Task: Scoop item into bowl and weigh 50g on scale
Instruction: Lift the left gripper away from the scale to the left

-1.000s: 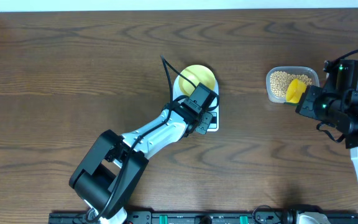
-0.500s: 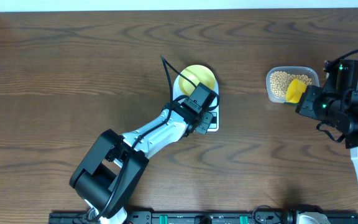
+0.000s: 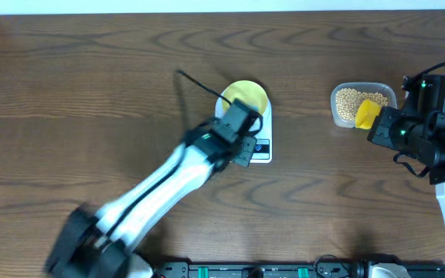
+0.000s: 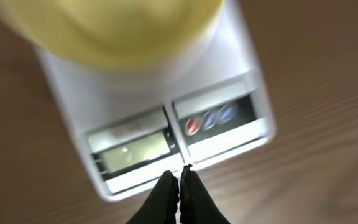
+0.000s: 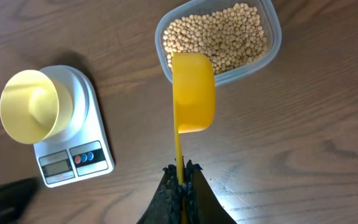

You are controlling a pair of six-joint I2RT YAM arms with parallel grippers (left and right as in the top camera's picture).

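1. Dark brown wood-grain table (image 3: pixel 91 62) carries everything.
2. Left gripper (image 4: pixel 179 177), on an arm blurred in the overhead view, has its black fingers pressed together with nothing between them; the tips sit at the display end of the white rounded-rectangular digital scale (image 4: pixel 247 93); whether they touch it I cannot tell.
3. Right gripper (image 5: pixel 180 177) is clamped tight on the thin handle of the bright yellow plastic scoop (image 5: pixel 193 93).
4. The scale lies mid-table, well apart from the clear rounded-rectangular plastic tub (image 5: pixel 272 46).
5. Small round pale-yellow bowl (image 5: pixel 30 106) stands on the scale's platform, away from the buttons; its inside looks bare.
6. The scoop's cup hangs over the tub's near rim.
7. Small round beige beans (image 5: pixel 222 34) lie in the tub.
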